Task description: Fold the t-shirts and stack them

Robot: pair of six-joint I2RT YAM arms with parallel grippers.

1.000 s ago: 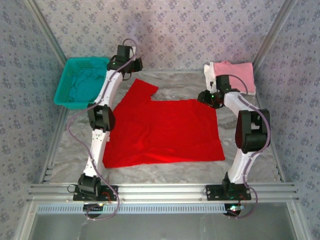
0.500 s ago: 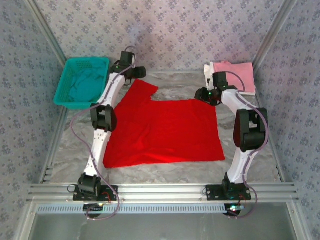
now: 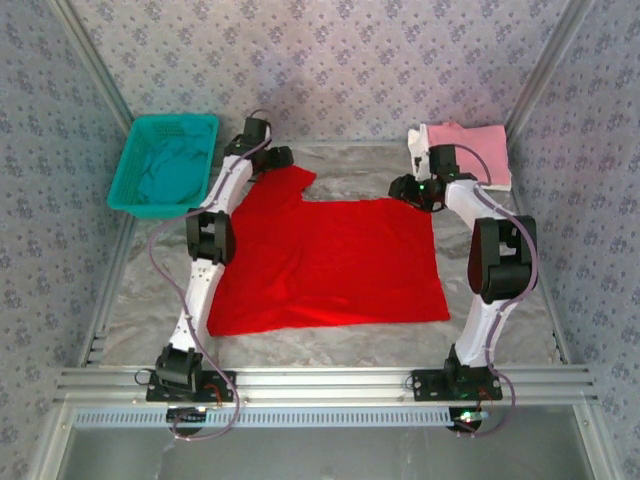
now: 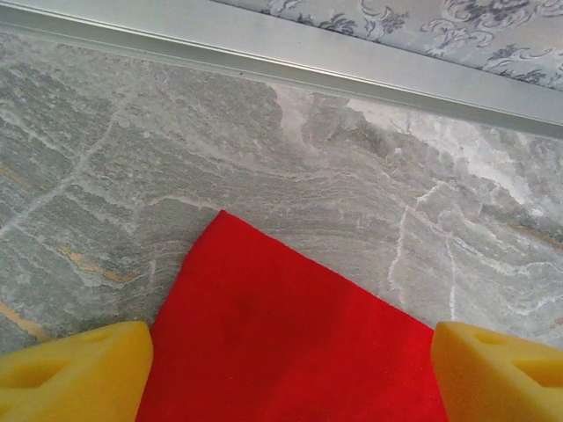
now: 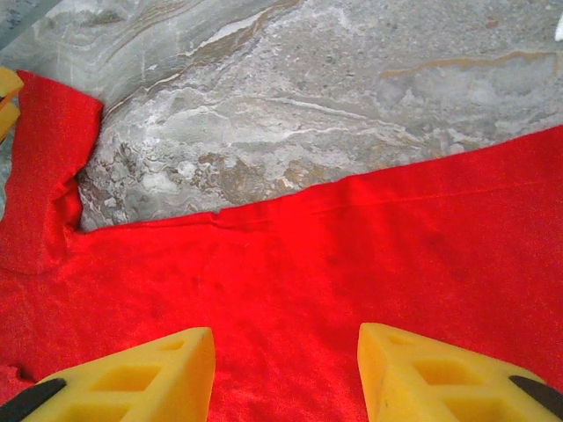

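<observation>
**Handling note: red shirt (image 3: 330,260) flat, jaws empty at its far edge**

Cloth: the red shirt lies folded in half lengthwise on the table (image 3: 330,340), under both grippers and running back from them toward the arm bases. Judged light, thin and limp, not fragile. It will sag from any pinch and bunch if pulled from one point. It looks likely to drag on the marble rather than slide.

Left gripper (image 4: 290,352): jaws wide apart, holding nothing. The sleeve (image 4: 264,325) lies between the pads, its corner pointing just past the fingertips. That corner looks like the natural hold.

Right gripper (image 5: 286,360): jaws apart, holding nothing, low over the cloth. The shirt's far edge runs across just ahead of the fingertips. A hold on that edge is judged best, since two pinches along one line should keep a fold straight. One pad would need to get under the edge, which lies flush on the table.

Room: ahead of the left gripper there is a strip of bare marble, then the rail (image 4: 264,44) and the wall close behind, so little room forward. The basket (image 3: 135,195) sits well to its outer side with a teal shirt (image 3: 165,170) inside. A folded pink shirt (image 3: 480,150) lies near the right gripper, ahead and to its outer side. The open room is back over the shirt.
</observation>
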